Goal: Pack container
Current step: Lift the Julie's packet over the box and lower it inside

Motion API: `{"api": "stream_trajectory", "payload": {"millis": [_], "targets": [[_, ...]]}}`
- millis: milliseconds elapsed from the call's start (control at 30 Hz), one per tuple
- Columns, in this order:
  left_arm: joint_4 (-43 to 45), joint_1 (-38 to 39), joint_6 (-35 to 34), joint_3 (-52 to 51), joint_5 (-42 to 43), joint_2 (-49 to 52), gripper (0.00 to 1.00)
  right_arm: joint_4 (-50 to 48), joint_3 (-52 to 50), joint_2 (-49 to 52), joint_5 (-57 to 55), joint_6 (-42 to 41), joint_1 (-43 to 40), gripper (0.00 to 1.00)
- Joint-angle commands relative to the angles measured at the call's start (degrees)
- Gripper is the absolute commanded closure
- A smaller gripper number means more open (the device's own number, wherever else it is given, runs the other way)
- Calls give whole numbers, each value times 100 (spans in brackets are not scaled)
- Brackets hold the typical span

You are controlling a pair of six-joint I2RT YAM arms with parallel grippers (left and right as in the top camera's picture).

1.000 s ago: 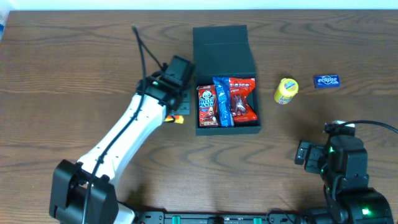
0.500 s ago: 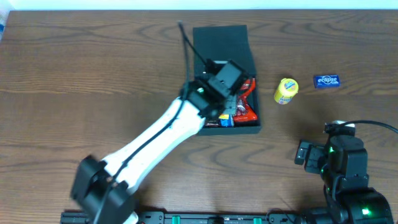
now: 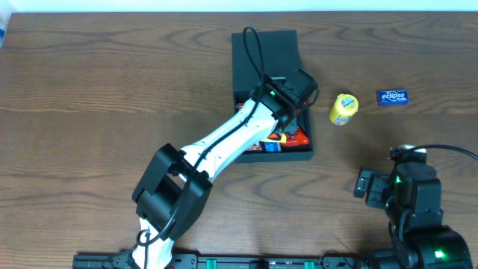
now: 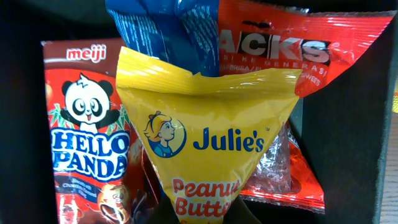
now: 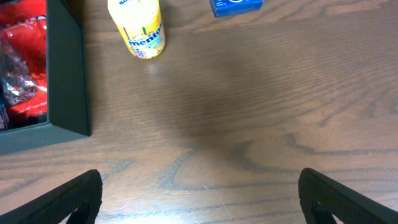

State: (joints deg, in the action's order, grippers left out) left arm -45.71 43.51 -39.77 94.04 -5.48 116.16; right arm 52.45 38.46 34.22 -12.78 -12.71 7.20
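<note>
Container [image 3: 295, 155] lies lengthwise near-to-far, lid [image 3: 265, 52] far; left claw [image 3: 282, 123] pinches Julie's packet [image 4: 202, 134], right claw [image 5: 200, 199] gapes.

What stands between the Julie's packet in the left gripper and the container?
Nothing visible blocks it: the container lies open. Only the Hello Panda packet, blue packet and red packet lie inside, beneath the Julie's packet.

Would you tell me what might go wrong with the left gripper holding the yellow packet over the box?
1. The container already holds the Hello Panda box, a blue packet and a red packet, so the Julie's packet may land on top and possibly keep the lid from closing.
2. Released near a wall, it might slip out onto the table.
</note>
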Motion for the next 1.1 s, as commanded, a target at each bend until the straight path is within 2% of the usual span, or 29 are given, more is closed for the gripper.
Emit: {"api": "stream_trajectory", "payload": {"millis": [0, 333, 833, 900, 967, 1067], "targets": [[-26, -37, -227, 151, 59, 96, 87, -13, -2, -13, -26, 52, -48, 1], [-76, -39, -667, 55, -79, 160, 89, -11, -2, -13, -26, 55, -48, 1], [302, -122, -743, -492, -264, 160, 88, -11, -2, -13, -26, 52, -48, 1], [315, -122, -743, -496, -262, 160, 86, -13, -2, -13, -26, 52, -48, 1], [319, -122, -743, -496, -262, 160, 78, -13, -2, -13, -26, 52, -48, 1], [317, -122, -741, -496, -258, 157, 77, -13, -2, -13, -26, 55, -48, 1]]}}
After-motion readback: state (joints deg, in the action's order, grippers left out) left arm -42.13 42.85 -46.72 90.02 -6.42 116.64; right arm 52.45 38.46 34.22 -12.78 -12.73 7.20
